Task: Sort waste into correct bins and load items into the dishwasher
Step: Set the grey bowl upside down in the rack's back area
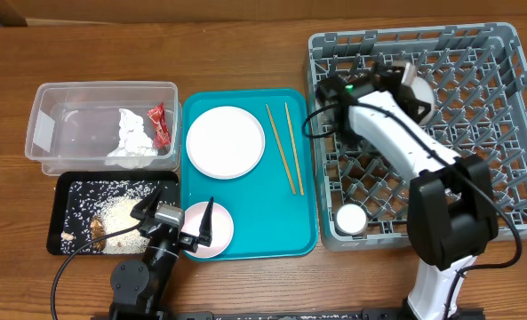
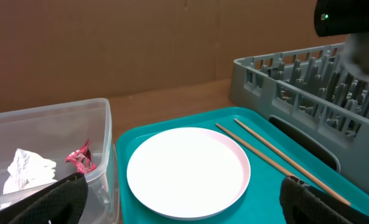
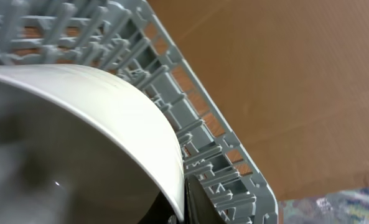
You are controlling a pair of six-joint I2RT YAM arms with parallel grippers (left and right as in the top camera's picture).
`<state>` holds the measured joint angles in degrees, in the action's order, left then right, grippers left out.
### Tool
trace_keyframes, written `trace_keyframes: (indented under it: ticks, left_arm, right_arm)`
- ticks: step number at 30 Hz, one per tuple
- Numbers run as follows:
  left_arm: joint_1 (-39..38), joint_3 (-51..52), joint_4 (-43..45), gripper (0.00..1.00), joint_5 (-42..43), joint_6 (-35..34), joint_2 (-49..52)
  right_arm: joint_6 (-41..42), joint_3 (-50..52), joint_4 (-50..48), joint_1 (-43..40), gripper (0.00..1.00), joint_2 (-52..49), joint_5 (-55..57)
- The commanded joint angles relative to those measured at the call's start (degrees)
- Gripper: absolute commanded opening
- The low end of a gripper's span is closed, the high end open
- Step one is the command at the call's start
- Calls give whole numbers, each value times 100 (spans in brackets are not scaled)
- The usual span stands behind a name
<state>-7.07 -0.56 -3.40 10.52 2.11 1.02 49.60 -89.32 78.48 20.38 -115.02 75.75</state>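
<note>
Left pincer [image 1: 176,213] spread wide, empty. Right pincer [image 1: 398,80] clamped on grey-white bowl [image 3: 78,124] rim inside dish rack [image 1: 503,133]. Red wrapper [image 2: 79,158] print illegible.

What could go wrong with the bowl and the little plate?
The right pincer grips the grey-white bowl only by its rim among the dish rack's pegs, so the bowl might slip or land crooked. The left pincer hangs open by the small pinkish plate, which lies flat on the teal tray. The plate may slide away instead of lifting.
</note>
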Motion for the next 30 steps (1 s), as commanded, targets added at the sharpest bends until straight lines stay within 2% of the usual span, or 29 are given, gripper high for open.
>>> trace_keyframes:
  ticks: [1, 6, 12, 17, 21, 28, 30]
  left_arm:
    - [39, 28, 9, 100, 48, 50, -33]
    - [39, 28, 9, 100, 48, 50, -33]
    - [39, 28, 9, 100, 48, 50, -33]
    - [39, 28, 9, 100, 48, 50, -33]
    - [39, 28, 9, 100, 48, 50, -33]
    - [39, 28, 9, 100, 48, 50, -33]
    - [39, 28, 9, 100, 48, 50, -33]
  right_arm:
    - [98, -155, -90, -339, 4, -61, 122]
    - [-166, -136, -236, -540, 4, -74, -708]
    - [-162, -101, -138, -184, 4, -79, -785]
    - [-162, -96, -15, 210, 4, -79, -612]
    - [-166, -107, 28, 238, 4, -79, 105]
    - [-181, -107, 31, 352, 4, -79, -951]
    - [-177, -107, 28, 400, 8, -79, -1113]
